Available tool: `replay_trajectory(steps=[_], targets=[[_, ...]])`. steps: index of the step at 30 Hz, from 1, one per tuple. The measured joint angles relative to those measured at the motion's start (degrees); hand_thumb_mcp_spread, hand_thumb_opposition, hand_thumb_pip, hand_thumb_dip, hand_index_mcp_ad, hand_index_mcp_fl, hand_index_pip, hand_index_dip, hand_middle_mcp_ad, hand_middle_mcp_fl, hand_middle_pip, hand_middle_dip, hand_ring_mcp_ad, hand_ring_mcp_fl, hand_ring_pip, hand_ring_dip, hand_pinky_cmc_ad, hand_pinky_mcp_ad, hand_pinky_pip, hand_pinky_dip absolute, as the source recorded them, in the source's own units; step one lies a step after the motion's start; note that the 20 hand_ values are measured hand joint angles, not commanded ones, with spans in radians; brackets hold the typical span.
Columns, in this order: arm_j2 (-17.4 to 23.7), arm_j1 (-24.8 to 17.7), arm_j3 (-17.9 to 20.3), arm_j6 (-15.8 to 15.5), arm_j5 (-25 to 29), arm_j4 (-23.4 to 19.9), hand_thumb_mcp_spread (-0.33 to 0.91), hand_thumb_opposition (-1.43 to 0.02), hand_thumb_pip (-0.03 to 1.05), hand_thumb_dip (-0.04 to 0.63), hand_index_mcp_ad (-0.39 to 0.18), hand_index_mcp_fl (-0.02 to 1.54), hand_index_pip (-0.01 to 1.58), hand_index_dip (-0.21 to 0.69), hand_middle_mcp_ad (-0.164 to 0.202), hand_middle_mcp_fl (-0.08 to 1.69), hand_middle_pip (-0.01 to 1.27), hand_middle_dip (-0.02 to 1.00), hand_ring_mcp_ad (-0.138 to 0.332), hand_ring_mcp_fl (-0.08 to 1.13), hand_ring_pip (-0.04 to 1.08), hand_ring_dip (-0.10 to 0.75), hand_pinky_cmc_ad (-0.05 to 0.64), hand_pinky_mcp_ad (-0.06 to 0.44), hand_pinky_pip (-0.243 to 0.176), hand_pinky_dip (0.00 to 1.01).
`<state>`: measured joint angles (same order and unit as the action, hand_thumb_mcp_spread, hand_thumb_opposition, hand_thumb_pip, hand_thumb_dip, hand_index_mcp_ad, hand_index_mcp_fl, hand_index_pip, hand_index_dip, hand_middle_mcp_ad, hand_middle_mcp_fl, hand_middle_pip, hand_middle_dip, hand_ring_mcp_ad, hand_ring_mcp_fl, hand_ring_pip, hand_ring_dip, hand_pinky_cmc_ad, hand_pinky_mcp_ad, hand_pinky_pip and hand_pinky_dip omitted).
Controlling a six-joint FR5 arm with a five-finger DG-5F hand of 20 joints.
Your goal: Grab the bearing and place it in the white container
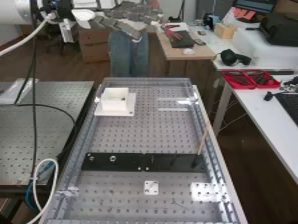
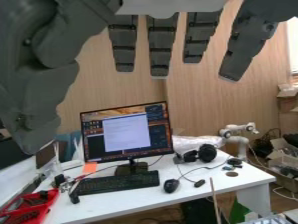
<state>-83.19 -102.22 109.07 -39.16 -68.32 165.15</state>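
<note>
Fingers [image 2: 160,47] are sticking out level and wide, holding nothing. The bench [image 1: 126,137] is lying below the white arm [image 1: 13,12], which is holding the hand [image 1: 136,12] high, likely for clearance. The black bar [image 1: 163,162] is presumably giving parts fixed spots. Beyond it, the white container [image 1: 114,105] is standing ready for its part. The larger nut [image 1: 113,158] and smaller nut [image 1: 92,158] are sitting on the bar. I cannot tell where the bearing is resting; possibly inside the container.

Your high view slants down from above the near end of the perforated surface [image 1: 126,137], well back. Your wrist view looks out nearly level, close behind the hand [image 1: 126,21], facing the monitor [image 2: 126,134] beyond the red tray [image 2: 30,206]. You see the white surface [image 1: 258,112] around that tray in both.
</note>
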Motion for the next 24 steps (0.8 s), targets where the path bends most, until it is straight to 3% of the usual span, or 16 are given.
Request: replay_trajectory(steps=[24], targets=[[-1.3,0.7,-1.4,-1.6,-1.0,-0.3,0.21,-0.74,0.5,0.159,-0.113,0.15,0.1,0.066,0.052,0.12,0.13,0.25,0.133,0.0,0.09,0.119,0.396,0.309,-0.091,0.42]])
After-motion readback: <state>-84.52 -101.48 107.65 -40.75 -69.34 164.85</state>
